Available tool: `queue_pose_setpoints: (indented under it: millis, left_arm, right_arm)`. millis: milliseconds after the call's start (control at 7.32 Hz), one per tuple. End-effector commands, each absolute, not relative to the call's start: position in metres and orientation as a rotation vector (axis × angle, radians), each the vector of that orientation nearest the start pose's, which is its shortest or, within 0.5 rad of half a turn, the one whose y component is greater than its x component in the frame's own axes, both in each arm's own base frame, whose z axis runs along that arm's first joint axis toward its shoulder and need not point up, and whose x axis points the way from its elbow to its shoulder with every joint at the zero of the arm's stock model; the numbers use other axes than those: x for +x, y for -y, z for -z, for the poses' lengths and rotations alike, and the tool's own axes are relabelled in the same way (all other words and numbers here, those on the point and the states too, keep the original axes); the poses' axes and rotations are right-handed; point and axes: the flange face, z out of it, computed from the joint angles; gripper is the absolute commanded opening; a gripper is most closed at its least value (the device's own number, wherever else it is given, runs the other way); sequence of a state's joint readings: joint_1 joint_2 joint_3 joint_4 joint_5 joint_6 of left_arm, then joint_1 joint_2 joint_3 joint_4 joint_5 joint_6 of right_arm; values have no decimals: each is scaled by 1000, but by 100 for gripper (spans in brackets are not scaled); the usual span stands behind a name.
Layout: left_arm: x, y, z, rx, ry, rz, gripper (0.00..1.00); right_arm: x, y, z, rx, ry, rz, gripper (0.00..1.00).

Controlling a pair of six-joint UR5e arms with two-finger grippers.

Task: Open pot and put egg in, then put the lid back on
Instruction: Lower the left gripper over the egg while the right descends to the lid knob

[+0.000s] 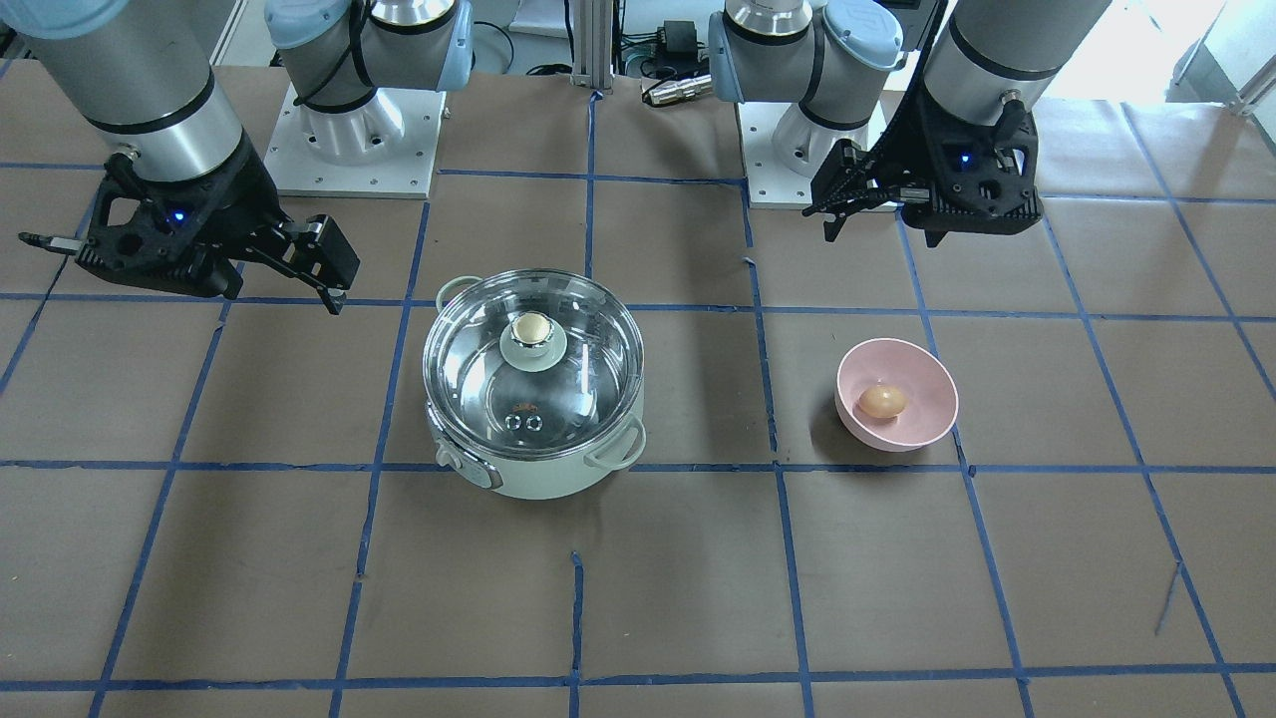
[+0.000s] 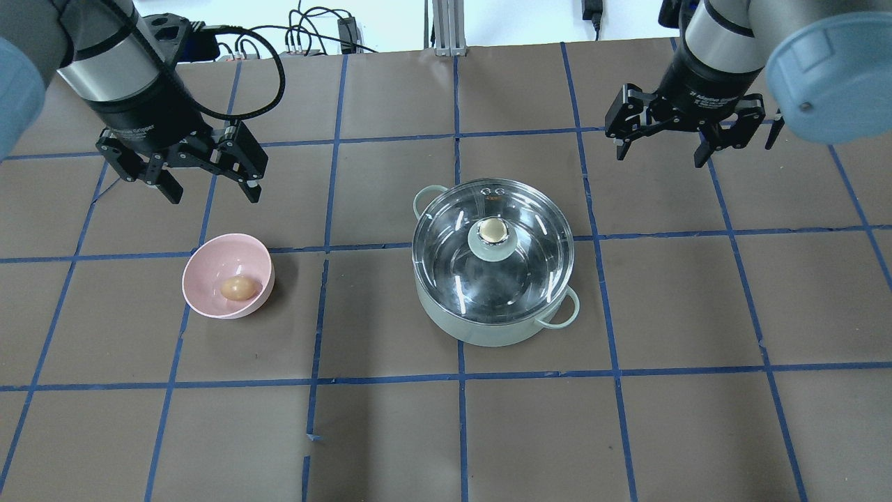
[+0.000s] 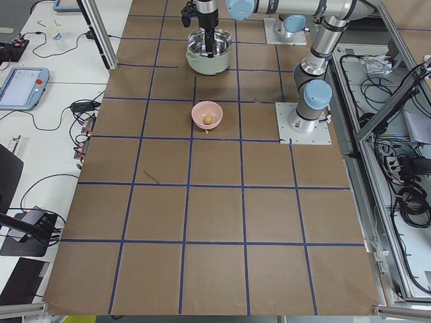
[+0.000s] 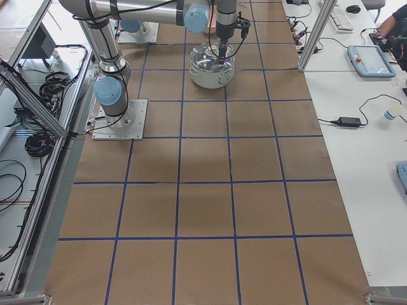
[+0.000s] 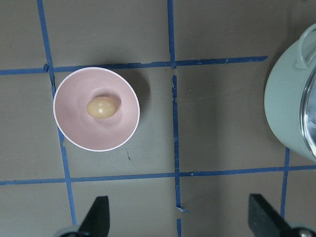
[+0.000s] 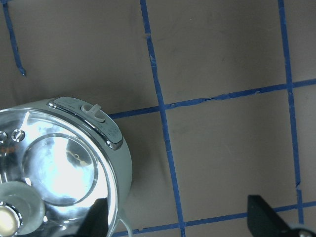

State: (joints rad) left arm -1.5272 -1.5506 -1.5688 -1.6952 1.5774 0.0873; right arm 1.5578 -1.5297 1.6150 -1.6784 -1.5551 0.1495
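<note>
The mint-green pot (image 2: 488,333) stands mid-table with the glass lid (image 2: 523,268) on it and the beige knob on top. It also shows in the front view (image 1: 543,477), with the lid (image 1: 583,374). The tan egg (image 2: 238,288) lies in a pink bowl (image 2: 202,268) to the pot's left; the front view shows the egg (image 1: 882,402) too. My left gripper (image 2: 211,189) hangs open and empty behind the bowl. My right gripper (image 2: 660,157) hangs open and empty behind and right of the pot. The left wrist view shows the egg (image 5: 102,108); the right wrist view shows the pot (image 6: 121,153).
The table is brown paper with a blue tape grid. The two arm bases (image 1: 349,140) stand on white plates at the robot's edge. Cables and a metal post (image 2: 446,24) lie at the far edge. Side benches with devices (image 3: 23,87) flank the table.
</note>
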Motion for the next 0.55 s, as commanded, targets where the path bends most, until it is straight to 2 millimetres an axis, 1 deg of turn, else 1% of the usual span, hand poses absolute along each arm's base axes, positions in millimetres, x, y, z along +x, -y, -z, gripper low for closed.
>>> queue_pose_setpoints:
  millis: [0,137,273,410]
  left_arm:
    - [-105,471,-464,188,-3137,-238,100]
    - [-102,472,-456,292,-3135,-234,100]
    - [-87,476,-452,384,-3133,-216,100]
    - [-72,476,-442,475,-3133,-247,100]
  right_arm:
    - [182,504,-448,321,-3099,33,100]
    - [214,504,-442,343,-3085,83,100]
    - [243,502,-430,355,-3079,87,100]
    - [270,497,-414,297,-3092,51,100]
